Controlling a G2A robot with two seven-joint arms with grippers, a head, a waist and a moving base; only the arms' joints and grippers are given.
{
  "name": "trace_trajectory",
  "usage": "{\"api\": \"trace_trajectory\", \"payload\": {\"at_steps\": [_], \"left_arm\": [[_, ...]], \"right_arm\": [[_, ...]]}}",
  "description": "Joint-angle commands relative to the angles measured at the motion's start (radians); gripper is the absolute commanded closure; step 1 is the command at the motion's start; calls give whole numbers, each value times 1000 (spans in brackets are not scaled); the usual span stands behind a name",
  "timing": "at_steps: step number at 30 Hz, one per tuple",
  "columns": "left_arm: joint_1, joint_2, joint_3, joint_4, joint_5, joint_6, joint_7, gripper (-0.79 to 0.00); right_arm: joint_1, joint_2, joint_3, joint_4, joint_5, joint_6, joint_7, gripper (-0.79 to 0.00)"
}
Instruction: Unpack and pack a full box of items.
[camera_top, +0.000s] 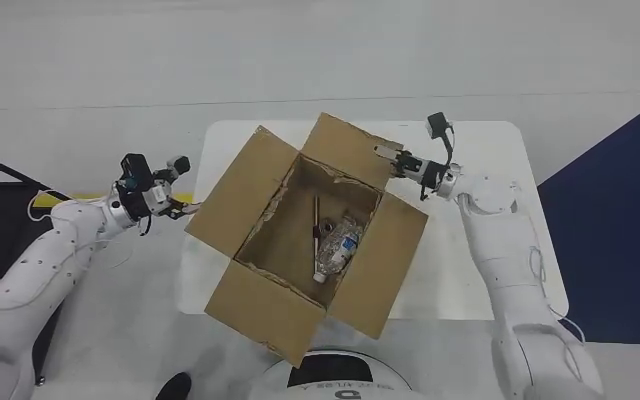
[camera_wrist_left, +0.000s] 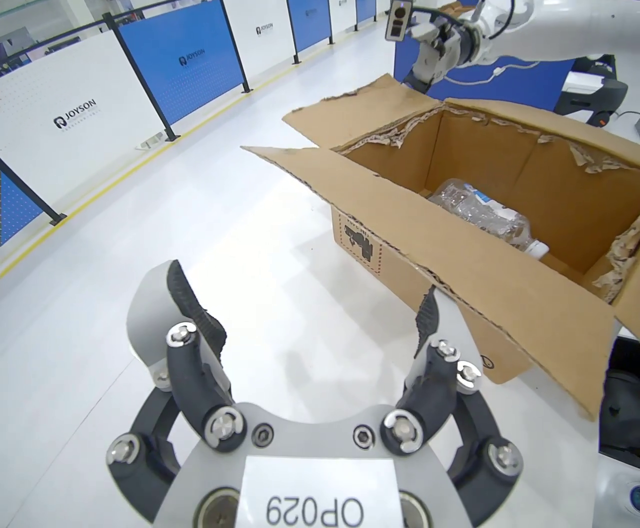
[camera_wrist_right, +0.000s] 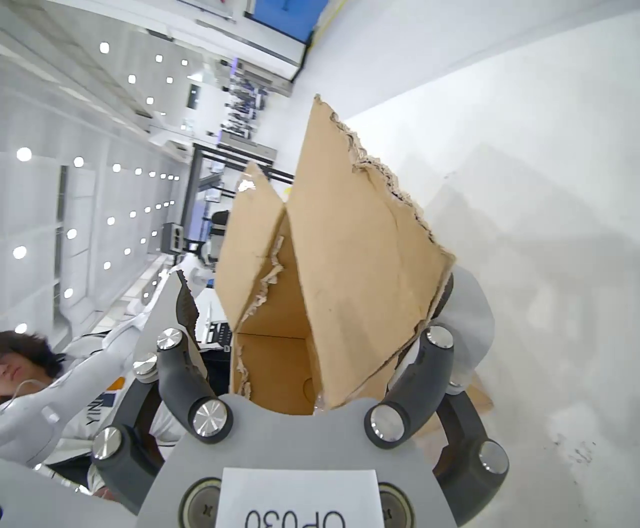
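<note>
**Top view:** A cardboard box (camera_top: 245, 190) sits cornerwise on the white table (camera_top: 225, 150) with all four flaps thrown open. At the bottom lies a crushed plastic bottle (camera_top: 338, 250). Its long axis runs diagonally, and its neck points toward my body and the near-left wall. A thin dark rod (camera_top: 316, 215) rests just beside the bottle; I cannot tell what it is. My left gripper (camera_top: 180, 208) hangs off the table's left side, close to the left flap and apart from it. My right gripper (camera_top: 388, 152) meets the outer edge of the far flap (camera_top: 345, 145).

**Left wrist view:** My left gripper (camera_wrist_left: 305, 300) has its jaws spread wide around nothing, facing the box (camera_wrist_left: 380, 215) from outside. Over the near wall the bottle (camera_wrist_left: 475, 210) lies on its side, its white cap (camera_wrist_left: 537, 248) at the end away from the far flap. My right gripper (camera_wrist_left: 430, 45) shows beyond the box.

**Right wrist view:** My right gripper (camera_wrist_right: 320, 300) has its jaws parted, and the far flap (camera_wrist_right: 345, 280) stands edge-on between them, its torn rim close against one finger (camera_wrist_right: 460, 300). The jaws are not pressed onto the flap.
</note>
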Motion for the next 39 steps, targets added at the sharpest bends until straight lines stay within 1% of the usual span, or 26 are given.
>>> {"api": "trace_trajectory", "payload": {"at_steps": [1,4,9,12,15,20,24,28,32,34,35,39], "left_arm": [[2,-2,-3,2,3,-3,-1,-785],[5,-5,-7,8,8,-5,1,-785],[3,-13,-9,20,16,-14,4,-785],[-2,-21,-6,26,19,-19,1,-785],[-8,-28,-4,33,24,-23,0,-785],[-16,-39,-2,48,36,-27,8,-785],[-16,-47,0,66,42,-24,23,-785],[-11,-56,2,93,40,-14,35,-785],[-2,-65,-8,138,1,4,52,-785],[5,-67,-17,154,-13,16,63,-785],[9,-66,-21,159,-15,19,72,-785],[26,-64,-35,173,-13,33,96,-785]], "right_arm": [[-12,5,8,-27,27,-27,18,-785],[-43,11,12,-87,91,-102,72,-785],[-98,27,2,-216,110,-185,163,-785],[-139,42,-33,-326,49,-195,153,-785],[-166,62,-61,-399,-57,-211,137,-785],[-170,89,-127,-435,-195,-194,153,-785],[-147,98,-158,-432,-281,-173,164,-785],[-134,102,-182,-453,-337,-144,146,-785],[-121,108,-198,-471,-381,-111,136,-785],[-108,111,-204,-487,-437,-95,125,-785],[-106,112,-205,-508,-489,-86,97,-785],[-156,119,-188,-652,-628,-164,-83,-785]]}}
